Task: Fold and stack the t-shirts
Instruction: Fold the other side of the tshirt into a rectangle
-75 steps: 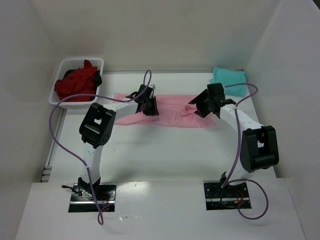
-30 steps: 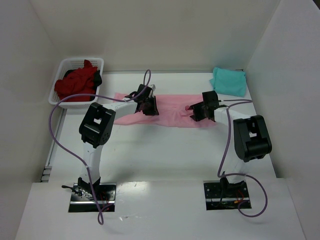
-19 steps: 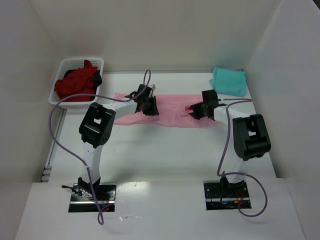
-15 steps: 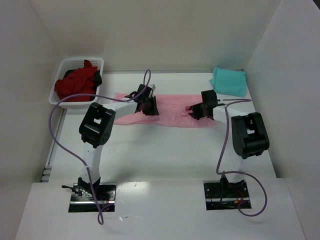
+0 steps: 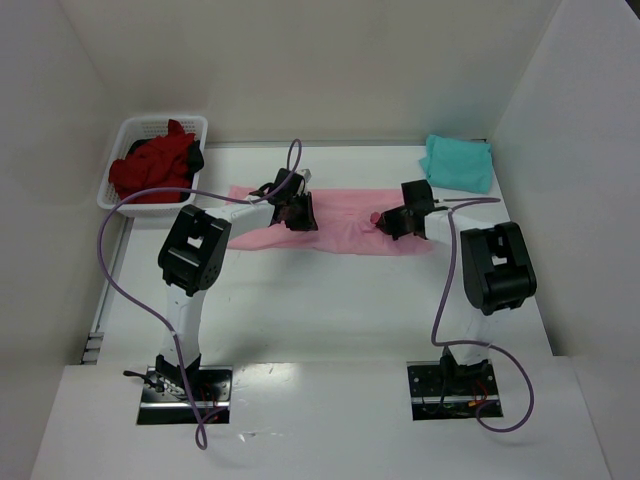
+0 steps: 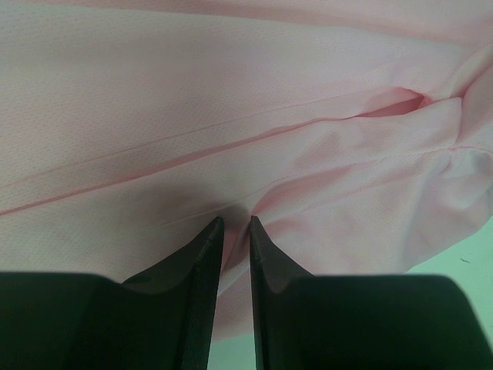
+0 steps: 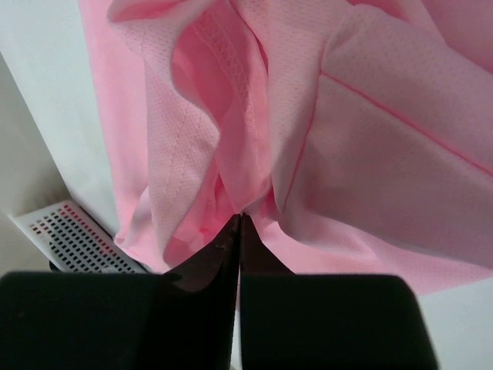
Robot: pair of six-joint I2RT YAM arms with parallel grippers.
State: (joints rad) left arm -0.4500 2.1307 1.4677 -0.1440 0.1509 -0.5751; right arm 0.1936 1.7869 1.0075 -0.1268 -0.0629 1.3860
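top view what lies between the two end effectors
Only pink t-shirt cloth spans from left end effector to right end effector, per the top external view.

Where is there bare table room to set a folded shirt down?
Bare table lies between the near edge of the pink t-shirt and the arm bases. A narrower strip runs behind it, between basket and teal t-shirt. The middle is crowded: left gripper and right gripper pinch it.
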